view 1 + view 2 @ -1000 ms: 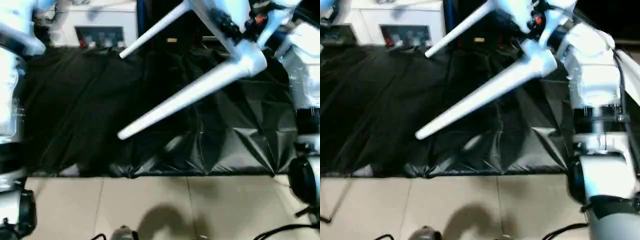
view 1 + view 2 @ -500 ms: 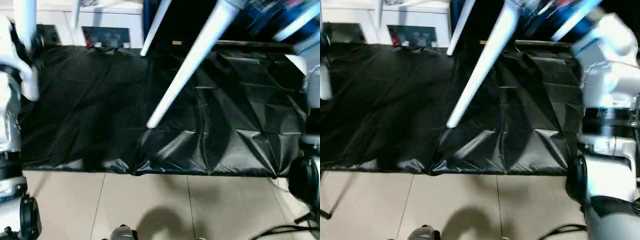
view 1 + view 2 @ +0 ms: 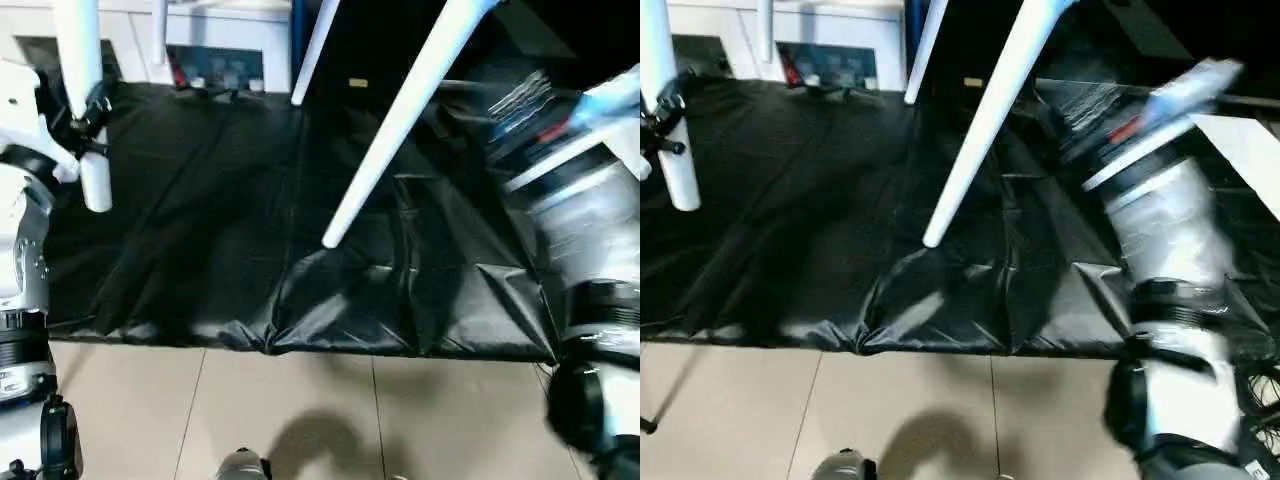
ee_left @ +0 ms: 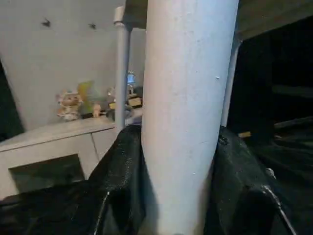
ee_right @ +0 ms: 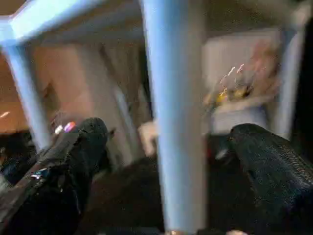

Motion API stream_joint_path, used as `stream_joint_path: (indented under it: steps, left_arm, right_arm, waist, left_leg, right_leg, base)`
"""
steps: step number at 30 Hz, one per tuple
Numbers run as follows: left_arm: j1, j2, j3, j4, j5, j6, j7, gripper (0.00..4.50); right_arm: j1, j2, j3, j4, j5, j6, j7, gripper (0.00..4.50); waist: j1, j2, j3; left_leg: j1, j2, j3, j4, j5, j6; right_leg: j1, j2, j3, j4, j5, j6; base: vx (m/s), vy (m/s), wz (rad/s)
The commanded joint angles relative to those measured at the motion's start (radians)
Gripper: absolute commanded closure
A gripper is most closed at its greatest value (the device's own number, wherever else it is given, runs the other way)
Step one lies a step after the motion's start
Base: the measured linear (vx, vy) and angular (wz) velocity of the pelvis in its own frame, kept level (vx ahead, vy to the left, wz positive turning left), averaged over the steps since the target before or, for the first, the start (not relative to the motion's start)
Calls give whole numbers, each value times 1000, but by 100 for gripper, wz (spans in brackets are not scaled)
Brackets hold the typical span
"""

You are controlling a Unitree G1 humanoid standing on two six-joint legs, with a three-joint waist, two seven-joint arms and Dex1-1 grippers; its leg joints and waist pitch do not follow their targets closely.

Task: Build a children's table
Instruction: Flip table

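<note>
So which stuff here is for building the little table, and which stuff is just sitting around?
For the job:
- white table legs
- left hand, clamped round one leg
- right hand, open round another leg

Just around:
- black sheet
- white cabinet
- small toys on a ledge

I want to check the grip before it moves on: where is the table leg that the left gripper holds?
In the left eye view the leg hangs upright at far left, above the black sheet, clamped in the left gripper.
</note>
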Motion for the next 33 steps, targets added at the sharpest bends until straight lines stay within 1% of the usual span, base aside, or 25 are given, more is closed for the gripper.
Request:
stream_joint_path:
  steps: [1,2,4,5,7,9,10,11,12,14,16,17,18,19,21,23,24,25,26,27,28,29,30,31,33]
  left_arm:
    - [3,18,5,5,-20,-30,-27,278]
    - [6,22,5,13,-21,-36,-36,278]
    - [9,26,6,19,-24,-41,-47,278]
    - [9,26,6,19,-24,-41,-47,278]
    - [15,31,6,27,-28,-47,-58,280]
    - [17,33,4,33,-30,-48,-65,280]
    - [18,33,4,33,-30,-48,-66,280]
    - [22,31,-1,35,-29,-44,-70,280]
    - [26,29,-5,38,-30,-44,-72,280]
    - [30,25,-10,44,-31,-45,-75,280]
    - [43,13,-22,51,-31,-41,-78,280]
    - [49,10,-26,50,-29,-36,-78,280]
    - [50,10,-26,50,-29,-36,-77,281]
    - [64,4,-26,42,-29,-25,-70,282]
    - [98,-5,-21,27,-28,-11,-55,282]
    - [111,-6,-21,27,-25,-10,-52,282]
    - [132,-5,-22,31,-16,-12,-45,282]
    - [146,-5,-21,35,-12,-10,-38,282]
    - [151,-5,-20,36,-10,-10,-35,282]
    - [173,-3,-17,43,5,-9,-15,282]
    - [196,-3,-3,60,5,-12,-2,282]
    - [196,-3,-2,60,5,-12,-2,282]
    - [207,-1,6,72,4,-18,1,282]
    - [234,-1,20,76,-4,-24,-3,247]
    - [277,0,29,58,-11,-23,-8,212]
  right_arm:
    - [-44,6,34,105,-77,-65,-7,0]
    - [-67,19,51,170,-119,-103,-20,0]
    - [-88,31,65,218,-147,-126,-24,0]
    - [-88,31,65,218,-147,-126,-24,0]
    - [-138,58,98,294,-182,-166,-25,0]
    - [-167,70,123,332,-200,-188,-15,0]
    - [-170,71,126,334,-201,-189,-9,0]
    - [-183,79,141,337,-202,-186,31,0]
    - [-191,83,146,341,-203,-182,67,0]
    - [-197,86,152,343,-207,-179,124,0]
    - [-180,80,182,304,-213,-150,230,0]
    - [-166,77,195,280,-214,-144,251,0]
    - [-165,76,196,279,-214,-143,253,0]
    - [-140,70,216,239,-215,-135,279,0]
    - [-100,66,232,182,-212,-127,290,0]
    - [-91,67,233,170,-212,-127,286,0]
    - [-83,72,230,166,-219,-136,273,0]
    - [-76,76,231,166,-227,-149,261,0]
    - [-74,77,230,167,-230,-153,257,0]
    - [-65,88,226,172,-245,-179,231,0]
    - [-49,104,222,170,-258,-206,196,0]
    - [-49,104,222,170,-258,-206,196,0]
    - [-37,114,221,164,-261,-217,177,0]
    - [-4,129,223,142,-275,-246,126,0]
    - [38,145,218,111,-287,-278,59,0]
  waist:
    - [-1,5,-83]
    - [-4,6,-80]
    - [-4,10,-78]
    - [-4,11,-78]
    - [-3,10,-78]
    - [-2,12,-77]
    - [-1,12,-77]
    - [2,9,-75]
    - [6,8,-77]
    - [8,9,-77]
    - [12,-1,-78]
    - [15,3,-79]
    - [17,3,-79]
    - [19,2,-80]
    - [22,7,-81]
    - [22,3,-81]
    - [21,11,-81]
    - [19,9,-80]
    - [19,9,-79]
    - [17,9,-75]
    - [15,5,-71]
    - [15,1,-70]
    - [14,1,-68]
    - [9,-1,-61]
    - [1,-3,-62]
  left_leg:
    - [36,14,-1,-80,-225,-32]
    - [36,13,-1,-83,-252,-45]
    - [42,16,-1,-85,-295,-57]
    - [43,17,-3,-85,-300,-60]
    - [43,18,-4,-87,-301,-64]
    - [46,19,-4,-88,-325,-66]
    - [46,19,-4,-88,-326,-66]
    - [47,21,-4,-90,-328,-65]
    - [46,22,-4,-90,-322,-64]
    - [45,22,-4,-91,-319,-62]
    - [42,22,-2,-89,-298,-52]
    - [43,23,-2,-88,-287,-47]
    - [45,24,-1,-87,-283,-44]
    - [44,23,-1,-86,-263,-40]
    - [44,24,-3,-87,-267,-43]
    - [45,23,-3,-89,-272,-43]
    - [46,23,-4,-88,-285,-47]
    - [48,23,-4,-90,-322,-55]
    - [49,24,-6,-92,-333,-59]
    - [50,24,-6,-95,-365,-66]
    - [52,24,-8,-100,-402,-73]
    - [53,25,-10,-102,-413,-77]
    - [55,24,-10,-104,-425,-78]
    - [61,23,-15,-113,-471,-90]
    - [65,25,-20,-121,-484,-98]
  right_leg:
    - [49,-53,22,-69,-135,-221]
    - [46,-54,22,-74,-177,-222]
    - [41,-56,26,-77,-214,-218]
    - [41,-56,26,-76,-210,-217]
    - [41,-54,25,-70,-182,-222]
    - [39,-56,26,-72,-189,-223]
    - [40,-56,26,-71,-188,-223]
    - [38,-56,26,-71,-189,-222]
    - [42,-55,27,-69,-173,-220]
    - [41,-54,26,-67,-160,-220]
    - [45,-52,26,-65,-127,-222]
    - [45,-52,25,-63,-113,-223]
    - [44,-52,25,-64,-105,-222]
    - [45,-51,24,-61,-79,-227]
    - [46,-53,24,-61,-71,-225]
    - [45,-52,23,-63,-73,-224]
    - [44,-53,24,-62,-84,-226]
    - [42,-55,25,-68,-125,-227]
    - [41,-55,24,-70,-137,-227]
    - [38,-56,26,-73,-169,-223]
    - [38,-58,26,-79,-223,-211]
    - [37,-60,27,-82,-246,-204]
    - [37,-61,28,-85,-269,-197]
    - [40,-66,28,-97,-356,-172]
    - [42,-68,31,-104,-388,-151]
  base:
    - [0,0,0]
    - [0,0,0]
    - [0,0,0]
    - [0,0,0]
    - [0,0,0]
    - [0,0,0]
    - [0,0,0]
    - [0,0,0]
    - [0,0,0]
    - [0,0,0]
    - [0,0,0]
    - [0,0,0]
    - [0,0,0]
    - [0,0,0]
    - [0,0,0]
    - [0,0,0]
    - [0,0,0]
    - [0,0,0]
    - [0,0,0]
    - [0,0,0]
    - [0,0,0]
    - [0,0,0]
    - [0,0,0]
    - [0,0,0]
    - [0,0,0]
